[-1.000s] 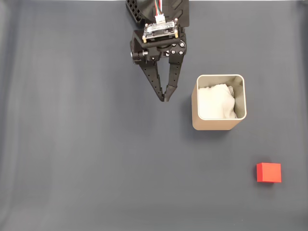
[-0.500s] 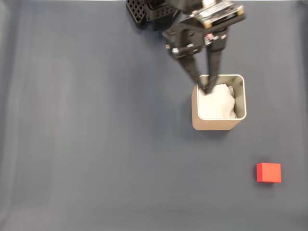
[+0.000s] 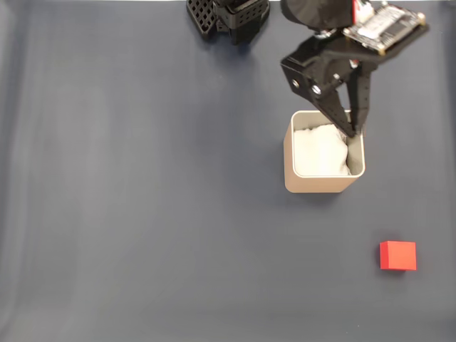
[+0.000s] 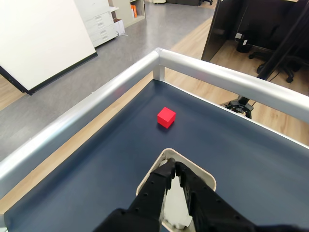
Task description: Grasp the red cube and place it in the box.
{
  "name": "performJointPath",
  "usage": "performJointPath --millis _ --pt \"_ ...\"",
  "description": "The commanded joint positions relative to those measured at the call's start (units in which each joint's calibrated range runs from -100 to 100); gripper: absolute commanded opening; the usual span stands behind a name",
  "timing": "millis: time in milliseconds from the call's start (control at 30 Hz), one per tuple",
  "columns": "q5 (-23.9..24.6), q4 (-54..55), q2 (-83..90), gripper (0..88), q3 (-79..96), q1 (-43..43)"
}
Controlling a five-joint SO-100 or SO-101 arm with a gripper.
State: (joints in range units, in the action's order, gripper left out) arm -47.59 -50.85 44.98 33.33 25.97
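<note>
A black two-finger gripper (image 3: 350, 132) reaches down from the top of the fixed view, its two fingers drawn together so that the tips meet in a narrow point with nothing between them. The tips hang over the upper right part of the box (image 3: 322, 184), a beige square container with rounded corners and thin pale walls, which stands on a dark blue-grey table (image 3: 142, 214). White padding (image 3: 319, 151) fills the inside of the box. The red cube (image 3: 397, 255) sits on the table well apart from the box, toward the lower right of this view, and well apart from the gripper too. At the top edge, the black perforated base of the arm (image 3: 228, 11) is visible. In the wrist view, the gripper (image 4: 174, 166) comes in from the bottom edge, its closed fingertips poised above the far rim of the box (image 4: 147, 177), with the white padding (image 4: 176, 212) visible between the fingers lower down. Beyond the box, the red cube (image 4: 166, 117) rests on the dark table (image 4: 251, 150) near a corner of the silver metal rail (image 4: 96, 104) that borders the surface.
</note>
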Motion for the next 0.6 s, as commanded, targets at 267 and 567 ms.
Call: performJointPath --millis 267,567 --pt "0.88 -0.15 -16.21 0.2 -18.75 0.55" --pt "1.22 -0.15 -24.0 0.6 -26.13 0.48"
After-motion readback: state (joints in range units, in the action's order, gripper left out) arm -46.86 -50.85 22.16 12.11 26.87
